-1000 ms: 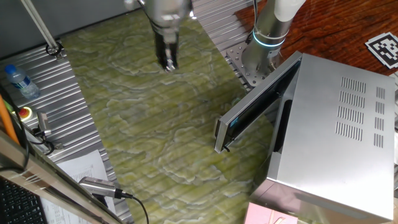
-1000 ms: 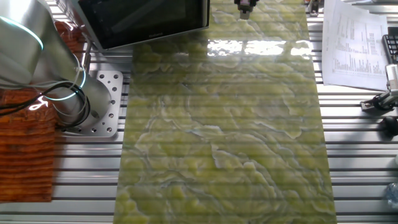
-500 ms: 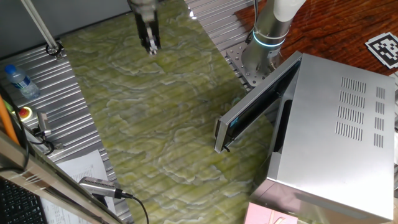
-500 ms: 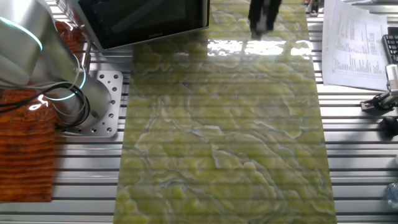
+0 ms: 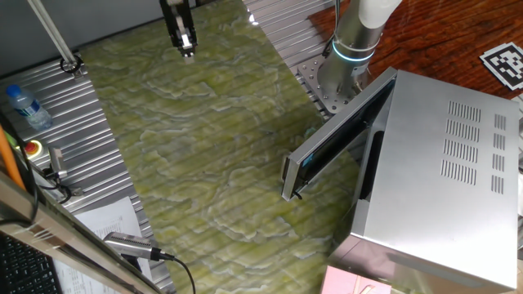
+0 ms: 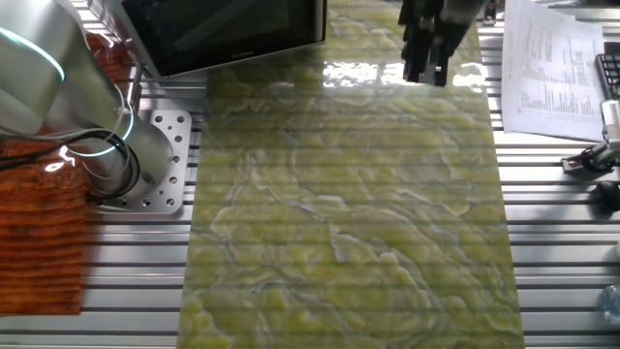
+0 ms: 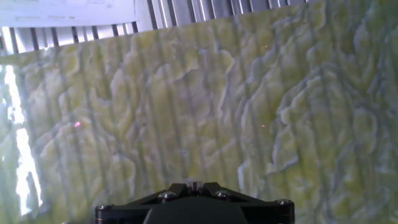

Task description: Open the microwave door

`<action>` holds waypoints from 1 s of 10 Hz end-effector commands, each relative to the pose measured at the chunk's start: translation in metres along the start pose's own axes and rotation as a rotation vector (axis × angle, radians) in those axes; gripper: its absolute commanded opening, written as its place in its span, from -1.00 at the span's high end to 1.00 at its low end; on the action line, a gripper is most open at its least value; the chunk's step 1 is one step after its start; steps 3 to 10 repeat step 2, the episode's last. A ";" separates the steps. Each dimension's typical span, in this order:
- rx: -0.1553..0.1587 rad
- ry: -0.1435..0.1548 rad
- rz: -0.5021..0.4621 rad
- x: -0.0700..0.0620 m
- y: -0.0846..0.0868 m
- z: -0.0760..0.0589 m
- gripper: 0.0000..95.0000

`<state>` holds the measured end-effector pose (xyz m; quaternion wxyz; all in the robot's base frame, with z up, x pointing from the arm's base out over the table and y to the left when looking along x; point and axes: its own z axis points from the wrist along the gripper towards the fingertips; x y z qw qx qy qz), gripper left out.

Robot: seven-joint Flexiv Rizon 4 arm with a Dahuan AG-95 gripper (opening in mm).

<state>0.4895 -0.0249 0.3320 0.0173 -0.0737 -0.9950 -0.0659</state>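
Note:
The silver microwave (image 5: 441, 163) stands at the right. Its door (image 5: 335, 139), a silver frame with a dark window, hangs partly open, with the bar handle (image 5: 288, 175) at its free edge. In the other fixed view the door (image 6: 232, 29) shows at the top left. My gripper (image 5: 187, 51) hovers over the green mat far to the left of the door, holding nothing. It also shows in the other fixed view (image 6: 426, 76). In the hand view the gripper (image 7: 194, 185) has its fingers together, and only the mat lies below.
The arm's base (image 5: 343, 57) stands behind the door. A water bottle (image 5: 23, 106), a red button (image 5: 33, 148) and papers (image 6: 552, 68) lie beside the green mat (image 5: 204, 163). A pink box (image 5: 359, 284) sits below the microwave. A marker tag (image 5: 505, 64) is at the far right.
My gripper has moved steadily away from the microwave door, toward the mat's far left corner. The door has not moved.

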 end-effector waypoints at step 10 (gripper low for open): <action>-0.005 0.006 0.001 -0.008 -0.008 -0.005 1.00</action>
